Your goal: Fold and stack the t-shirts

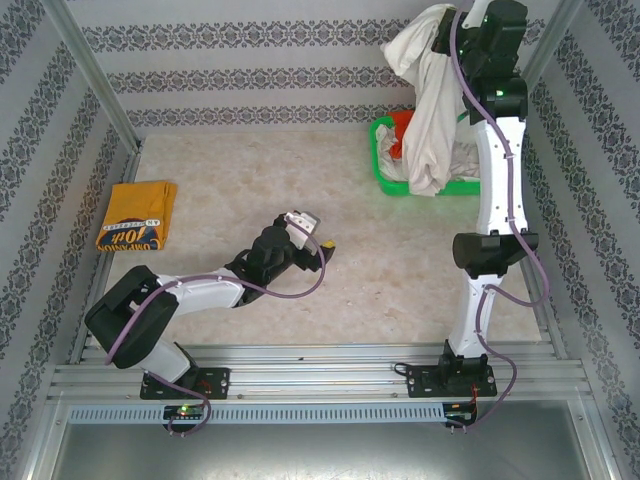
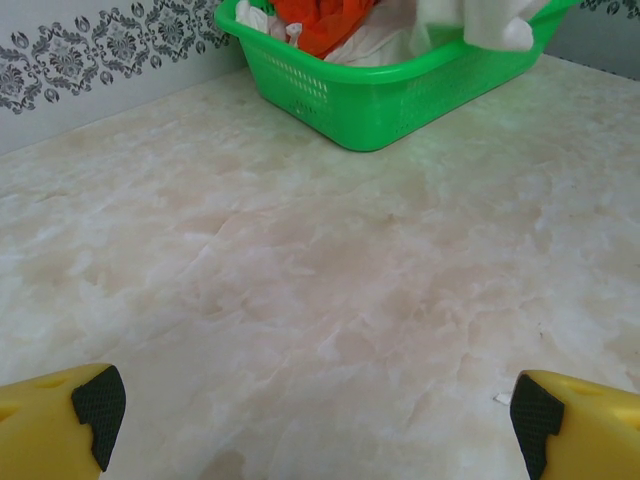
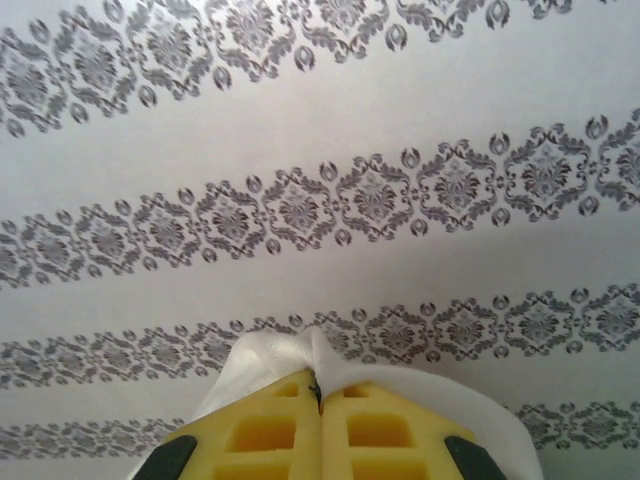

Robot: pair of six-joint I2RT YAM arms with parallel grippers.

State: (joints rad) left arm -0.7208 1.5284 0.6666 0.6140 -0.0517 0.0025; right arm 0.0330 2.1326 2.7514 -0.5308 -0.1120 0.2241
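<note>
Grey damask wallpaper (image 1: 250,80) runs in bands round a pale marbled counter (image 1: 300,170). At the back right, the right arm stands tall. Its right tool (image 3: 320,390) is pressed together on a fold of a white t-shirt (image 1: 430,110). The wrist view gives just a thin rim of white cloth pinched between the yellow fingers (image 3: 270,430), with wallpaper beyond. From overhead the whole garment hangs down in a long drape, its lower end reaching the green basket (image 1: 383,172). The tool itself shows in front of the cloth from above, and I cannot tell whether the shirt carries a print.

An orange-red t-shirt (image 2: 325,20) lies bunched in the basket, cut off by the top edge of the left wrist view, with more white cloth beside it.

The left tool (image 2: 317,410) hangs low over bare counter near the middle, its fingers spread wide apart. Its black-padded tips are clipped by the bottom corners of its own view.

By the left wall a mustard-yellow t-shirt (image 1: 138,212) lies folded flat. Dark lettering runs along its near edge, upright from where I stand and too small to read with certainty.
</note>
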